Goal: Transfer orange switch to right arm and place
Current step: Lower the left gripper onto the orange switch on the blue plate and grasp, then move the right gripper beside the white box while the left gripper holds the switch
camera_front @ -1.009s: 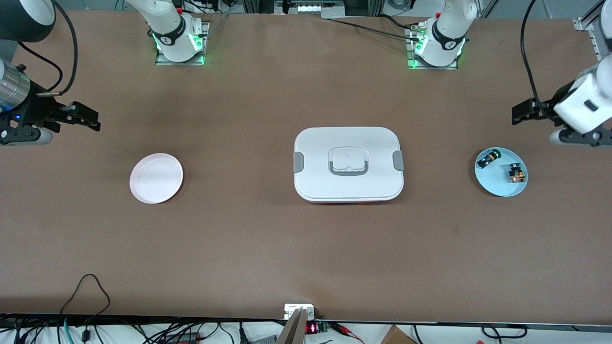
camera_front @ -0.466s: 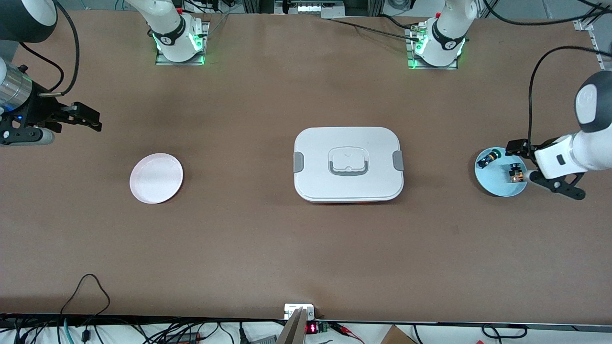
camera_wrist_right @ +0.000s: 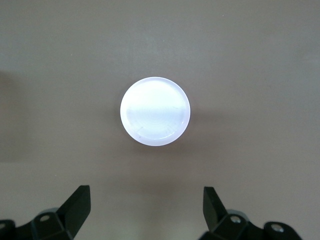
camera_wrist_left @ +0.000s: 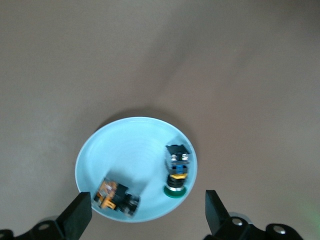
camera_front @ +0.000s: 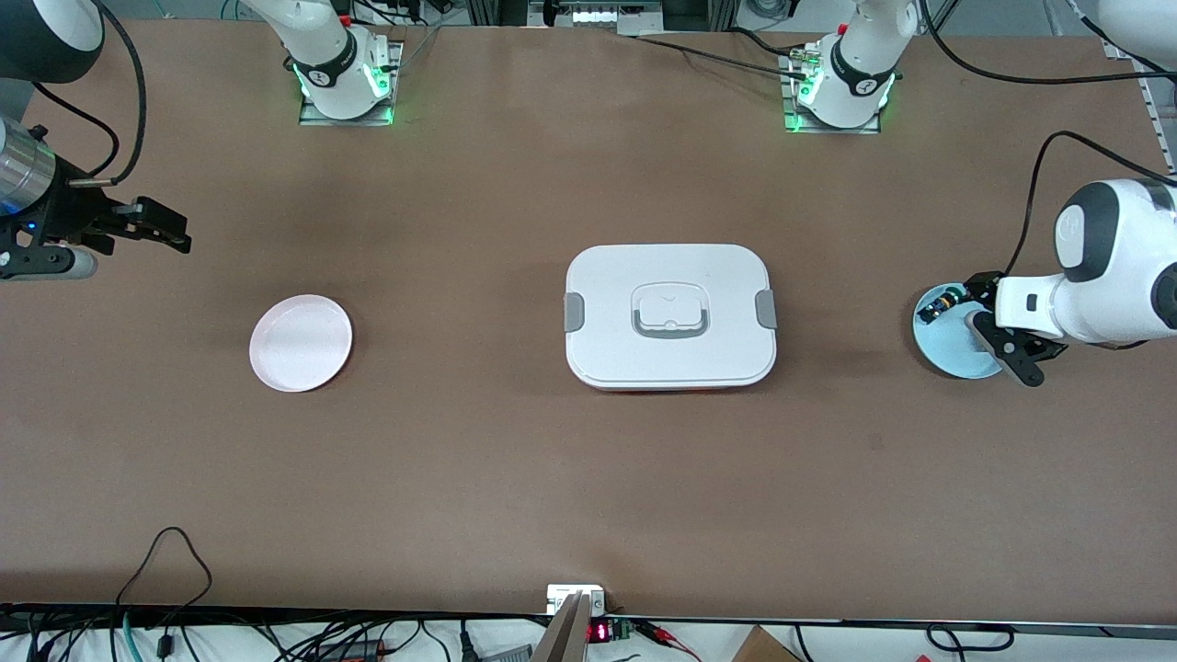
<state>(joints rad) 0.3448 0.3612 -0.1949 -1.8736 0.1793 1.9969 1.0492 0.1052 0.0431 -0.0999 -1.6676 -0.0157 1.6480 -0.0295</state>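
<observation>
The orange switch (camera_wrist_left: 116, 196), a tiny black block with an orange part, lies in a light blue plate (camera_wrist_left: 125, 150) at the left arm's end of the table. My left gripper (camera_wrist_left: 147, 215) hangs open well above that plate (camera_front: 947, 348), its fingers spread wide to either side of the switch and touching nothing. In the front view the left gripper (camera_front: 990, 324) hides the switch. My right gripper (camera_front: 158, 226) hangs open and empty in the air at the right arm's end of the table. In its wrist view the right gripper (camera_wrist_right: 146, 206) holds nothing.
A black-and-blue part with a green cap (camera_wrist_left: 176, 171) shares the blue plate, beside the switch. A pink plate (camera_front: 301, 342) lies empty toward the right arm's end. A white lidded box (camera_front: 669, 314) with grey latches sits mid-table.
The left arm has swung down and inward over the blue plate, and its gripper now covers the switch in the front view. The right arm has barely shifted.
</observation>
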